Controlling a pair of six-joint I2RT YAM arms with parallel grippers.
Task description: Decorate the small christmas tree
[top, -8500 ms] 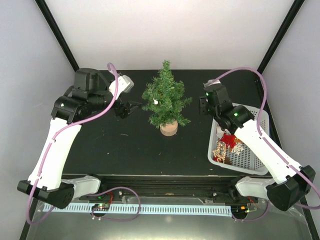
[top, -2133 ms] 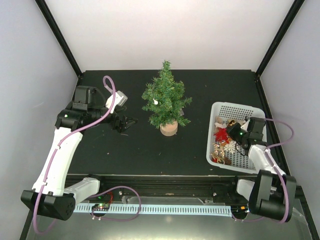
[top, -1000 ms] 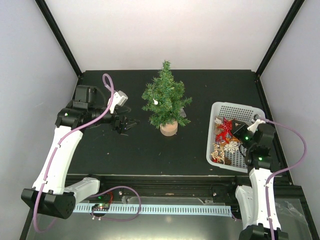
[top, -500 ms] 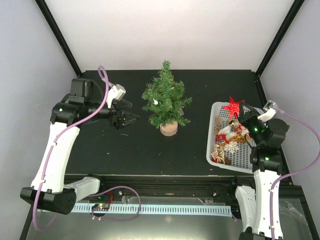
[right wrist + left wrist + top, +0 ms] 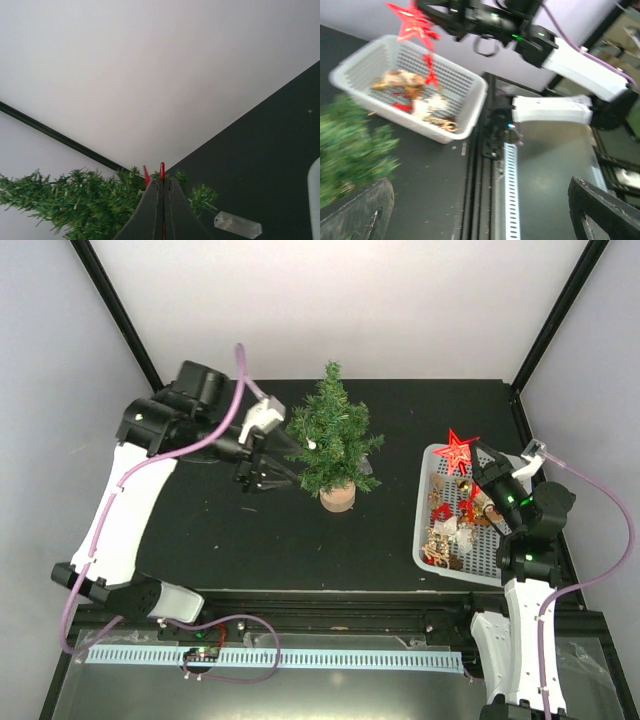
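Note:
The small christmas tree (image 5: pixel 330 438) stands mid-table on its wooden disc base (image 5: pixel 337 499), with a small white ornament (image 5: pixel 311 444) among its branches. My left gripper (image 5: pixel 276 466) is open and empty, close to the tree's left side. In its wrist view the tree's blurred branches (image 5: pixel 347 150) show above the left one of the wide-apart fingers. My right gripper (image 5: pixel 476 464) is shut on a red star (image 5: pixel 458 451) and holds it above the far end of the basket. In the right wrist view the star's thin edge (image 5: pixel 162 170) sticks out between the shut fingers (image 5: pixel 172 210), with the tree (image 5: pixel 75 205) beyond.
A white mesh basket (image 5: pixel 424 540) at the right holds several ornaments (image 5: pixel 445 532); it also shows in the left wrist view, where the basket (image 5: pixel 470 102) sits under the star (image 5: pixel 410 25). A clear plastic piece (image 5: pixel 237 225) lies on the black table near the tree. White walls enclose the table.
My left arm has swung right, bringing its open gripper up to the tree's left side. My right gripper has lifted the red star out of the basket and holds it raised.

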